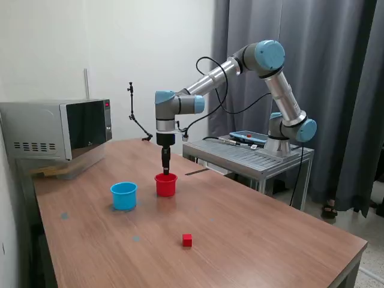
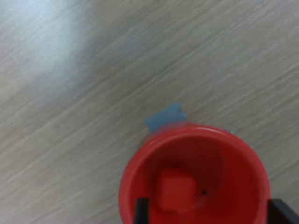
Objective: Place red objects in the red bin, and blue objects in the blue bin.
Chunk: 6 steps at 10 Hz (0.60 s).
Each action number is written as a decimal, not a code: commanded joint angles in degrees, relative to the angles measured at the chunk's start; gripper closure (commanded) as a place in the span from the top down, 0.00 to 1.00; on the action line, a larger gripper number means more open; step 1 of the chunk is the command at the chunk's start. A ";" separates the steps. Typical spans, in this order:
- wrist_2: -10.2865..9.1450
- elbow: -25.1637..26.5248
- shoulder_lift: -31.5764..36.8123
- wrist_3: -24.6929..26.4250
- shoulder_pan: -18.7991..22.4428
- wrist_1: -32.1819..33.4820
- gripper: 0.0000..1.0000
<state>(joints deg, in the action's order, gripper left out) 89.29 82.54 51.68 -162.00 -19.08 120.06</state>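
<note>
The gripper (image 1: 166,172) is hovering just above the red cup (image 1: 166,185), jaws spread and empty, a red cube (image 2: 176,189) lying inside; a clean vertical retreat should avoid tipping the cup before fetching the second cube (image 1: 187,240) lying nearer the table's (image 1: 270,240) front.

There are two cups on the table: one red cup (image 1: 166,184) and one light blue cup (image 1: 123,195). There are two little red blocks to see. One red block (image 1: 187,240) sits out on the table, away from the cups. The other red block (image 2: 176,189) lies inside the red cup, and only the wrist view shows it. No dark blue blocks can be seen anywhere; the inside of the blue cup is hidden. There is one microwave (image 1: 57,129), one robot arm (image 1: 240,78) and one small blue sticker (image 2: 165,116) beside the red cup.
</note>
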 commanded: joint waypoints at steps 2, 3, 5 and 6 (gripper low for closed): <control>-0.08 -0.80 0.26 0.02 1.06 0.09 1.00; -0.08 -1.24 0.26 0.02 3.59 0.52 1.00; -0.25 -1.85 0.43 2.11 6.85 2.55 1.00; -0.34 -2.64 0.35 2.48 8.60 2.55 1.00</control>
<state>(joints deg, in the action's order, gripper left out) 89.07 80.76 52.01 -160.54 -12.84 122.10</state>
